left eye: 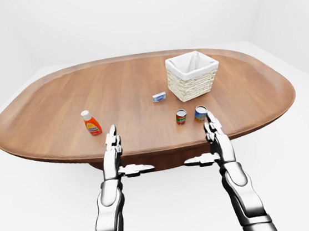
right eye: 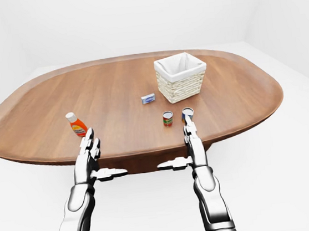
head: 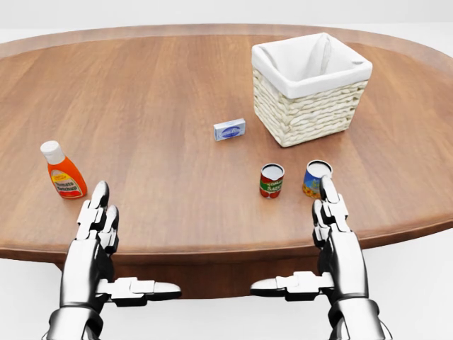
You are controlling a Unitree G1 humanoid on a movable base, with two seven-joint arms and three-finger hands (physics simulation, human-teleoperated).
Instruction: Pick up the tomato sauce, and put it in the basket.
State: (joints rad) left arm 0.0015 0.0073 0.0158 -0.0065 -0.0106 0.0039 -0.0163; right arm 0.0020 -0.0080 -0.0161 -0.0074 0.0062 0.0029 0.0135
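The tomato sauce [head: 271, 180] is a small red can with a green band, upright on the oval wooden table [head: 163, 106], in the lower right part of the head view. The white-lined wicker basket [head: 309, 88] stands above it and slightly to its right. My right hand [head: 327, 237] hovers over the table's near edge, open with fingers straight, its fingertips [head: 329, 190] just to the right of and below the can. My left hand [head: 106, 237] is open too, far left of the can, near an orange sauce bottle [head: 63, 171].
A blue and yellow can [head: 316, 178] stands right beside the red can, just above my right fingertips. A small blue and white box [head: 229, 129] lies left of the basket, above and to the left of the cans. The table edge runs under both hands.
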